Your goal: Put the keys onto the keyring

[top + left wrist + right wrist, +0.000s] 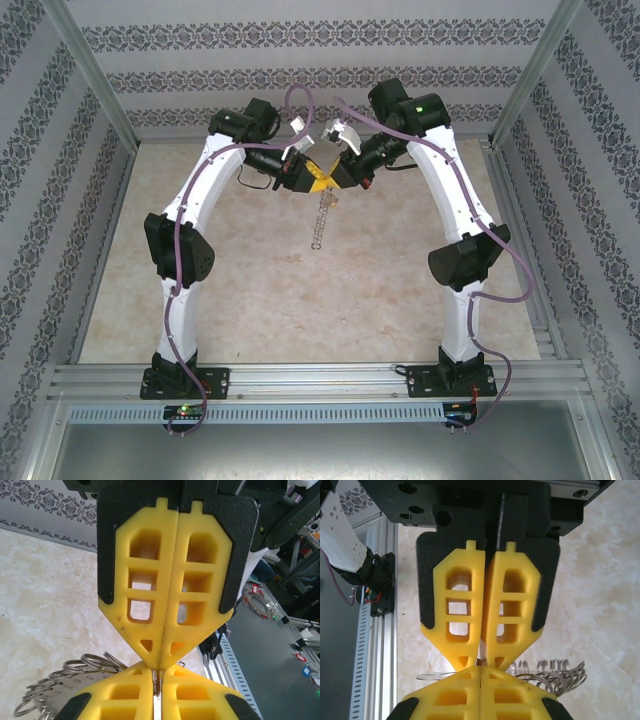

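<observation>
Table: bare marble-look top. Nothing of the task lies on it, everything is up in the air.

Arms: both reach in and meet high over the far half of the table.

Left tool: fingers pressed together along their length, no gap. Right tool: fingers meet at the tips, with a thin slit further back. The two tools sit tip to tip, touching or nearly so.

Ring: hangs free straight below the meeting point, well above the table. So at least one tool has it pinched, but I can't tell which.

Loops: fanned out beside the right tool's fingers.

Thin metal strip: sits in the seam of the right tool, right at the tips. Could be the ring edge-on or the key shank, can't tell.

Key: can't make it out, yellow fingers mask it.

Risks:
- Right tool lets go before the left has a real grip: ring or key drops to the table.
- Tips pushed harder together: the pinched metal twists or slips out.
- Hanging ring swings on any arm move and drags the grip.
- Fingers block both wrist views, so misalignment goes unnoticed.
</observation>
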Action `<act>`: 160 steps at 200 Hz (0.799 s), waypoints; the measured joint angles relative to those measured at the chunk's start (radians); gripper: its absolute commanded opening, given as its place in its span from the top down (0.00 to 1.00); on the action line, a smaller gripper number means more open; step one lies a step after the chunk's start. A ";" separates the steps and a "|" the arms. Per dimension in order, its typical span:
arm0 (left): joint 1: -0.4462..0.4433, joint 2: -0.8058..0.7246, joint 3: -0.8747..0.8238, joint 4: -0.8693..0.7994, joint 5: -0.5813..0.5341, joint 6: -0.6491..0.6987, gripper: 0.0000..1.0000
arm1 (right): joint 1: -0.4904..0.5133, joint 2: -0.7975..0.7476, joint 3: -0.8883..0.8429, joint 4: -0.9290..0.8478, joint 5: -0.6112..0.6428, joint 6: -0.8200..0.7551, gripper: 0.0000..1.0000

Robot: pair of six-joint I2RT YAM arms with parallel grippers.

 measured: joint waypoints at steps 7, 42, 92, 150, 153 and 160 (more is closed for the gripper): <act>0.000 0.000 0.000 0.000 0.001 0.000 1.00 | 0.000 -0.002 -0.003 0.000 0.000 0.000 1.00; 0.000 0.000 0.000 0.001 0.003 0.004 1.00 | -0.006 -0.004 -0.013 0.009 -0.012 0.020 1.00; 0.003 0.000 0.000 0.050 0.017 -0.019 1.00 | -0.020 -0.078 -0.138 0.134 -0.026 0.092 0.79; -0.001 0.000 0.000 0.108 0.002 -0.071 1.00 | -0.075 -0.241 -0.350 0.422 -0.088 0.233 0.57; -0.001 0.000 0.000 0.111 0.001 -0.073 1.00 | -0.079 -0.250 -0.364 0.437 -0.089 0.237 0.57; -0.001 0.000 0.000 0.118 0.001 -0.081 1.00 | -0.090 -0.281 -0.412 0.486 -0.093 0.262 0.57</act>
